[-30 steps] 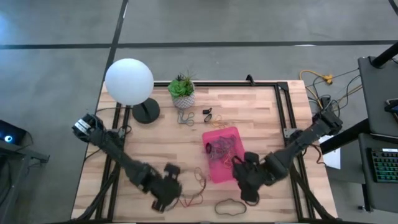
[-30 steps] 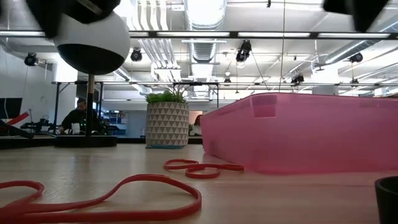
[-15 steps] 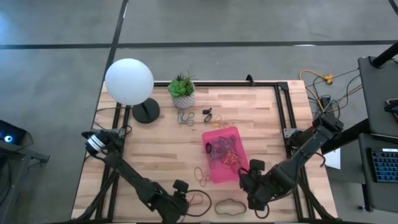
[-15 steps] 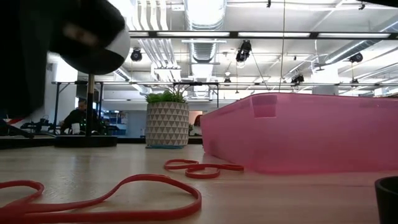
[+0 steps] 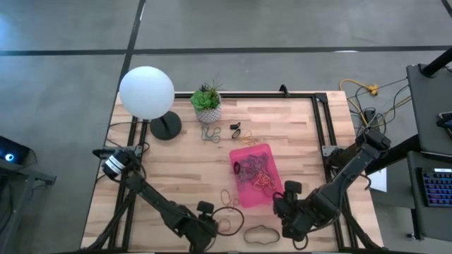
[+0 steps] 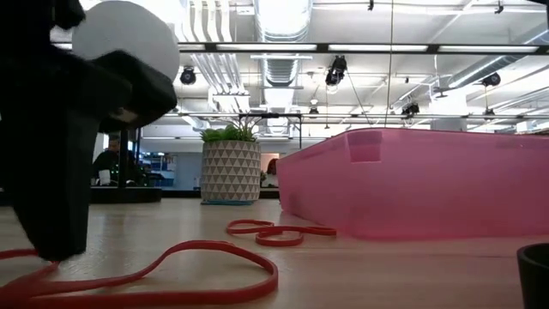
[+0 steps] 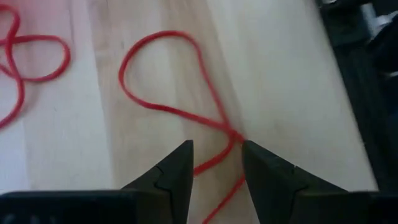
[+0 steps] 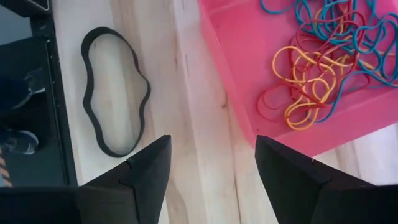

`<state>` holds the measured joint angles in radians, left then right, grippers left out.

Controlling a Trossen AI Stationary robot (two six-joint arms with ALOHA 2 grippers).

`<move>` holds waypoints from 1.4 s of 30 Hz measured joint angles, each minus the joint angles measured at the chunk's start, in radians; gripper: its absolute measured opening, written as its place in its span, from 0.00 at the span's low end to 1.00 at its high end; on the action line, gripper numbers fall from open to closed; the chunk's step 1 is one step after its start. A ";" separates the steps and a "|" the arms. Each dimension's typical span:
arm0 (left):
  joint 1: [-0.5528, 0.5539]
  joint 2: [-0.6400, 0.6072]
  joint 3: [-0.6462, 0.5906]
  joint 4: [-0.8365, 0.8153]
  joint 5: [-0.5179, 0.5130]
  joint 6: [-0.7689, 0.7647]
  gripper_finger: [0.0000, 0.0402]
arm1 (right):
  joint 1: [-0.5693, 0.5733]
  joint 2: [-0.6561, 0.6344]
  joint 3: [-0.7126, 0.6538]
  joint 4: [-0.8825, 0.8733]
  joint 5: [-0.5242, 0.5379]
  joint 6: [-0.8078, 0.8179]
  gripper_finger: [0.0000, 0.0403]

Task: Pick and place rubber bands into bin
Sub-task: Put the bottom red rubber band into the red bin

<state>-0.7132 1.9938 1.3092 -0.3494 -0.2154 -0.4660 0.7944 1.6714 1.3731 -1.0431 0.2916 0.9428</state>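
Observation:
A big red rubber band (image 7: 163, 107) lies flat on the wood near the table's near edge (image 5: 227, 224). My left gripper (image 7: 216, 146) is open and low over it, one finger on each side of a strand; in the low view it stands at the band's end (image 6: 50, 249). My right gripper (image 8: 211, 155) is open above bare wood between a black rubber band (image 8: 115, 102) and the pink bin (image 8: 249, 74). The bin (image 5: 263, 197) holds several blue, yellow and red bands (image 8: 317, 68). Smaller bands (image 5: 229, 199) lie beside the bin's left wall. My left gripper comes from above with its fingers pointing down, astride one strand of the red rubber band (image 7: 214, 160) close to where the loop crosses itself (image 7: 235, 133). The band lies flat on the table. I cannot tell whether the fingertips touch it.
A white globe lamp (image 5: 147, 92) and a potted plant (image 5: 207, 106) stand at the far left. A grey band (image 5: 210, 133), a black clip (image 5: 235, 128) and a yellow band (image 5: 252, 138) lie between the pot and the bin. The table's near edge is close behind both grippers.
My left gripper has moved toward the near edge and come down over the red band; in the low view it now reaches the table top. My right gripper has drawn back from the bin toward the near edge. The bands have not moved.

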 joint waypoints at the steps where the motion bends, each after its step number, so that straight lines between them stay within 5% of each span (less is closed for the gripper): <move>1: 0.000 0.000 -0.001 0.001 0.000 0.000 0.30 | 0.000 0.000 -0.001 0.000 0.000 0.000 0.54; 20: 0.008 0.064 0.001 0.058 0.031 -0.074 0.28 | 0.000 0.000 -0.027 0.000 0.026 0.076 0.54; 28: 0.069 0.067 -0.003 0.059 -0.081 0.080 0.02 | 0.000 0.000 -0.051 -0.001 0.026 0.127 0.54; 36: 0.238 0.013 0.045 -0.062 -0.229 0.201 0.00 | 0.000 0.000 -0.053 0.000 0.026 0.167 0.54; 42: 0.290 -0.187 0.172 -0.106 -0.331 0.413 0.00 | 0.000 0.000 -0.053 -0.003 0.029 0.187 0.54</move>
<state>-0.4228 1.8070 1.4807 -0.4553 -0.5462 -0.0534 0.7944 1.6711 1.3205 -1.0458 0.3209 1.1301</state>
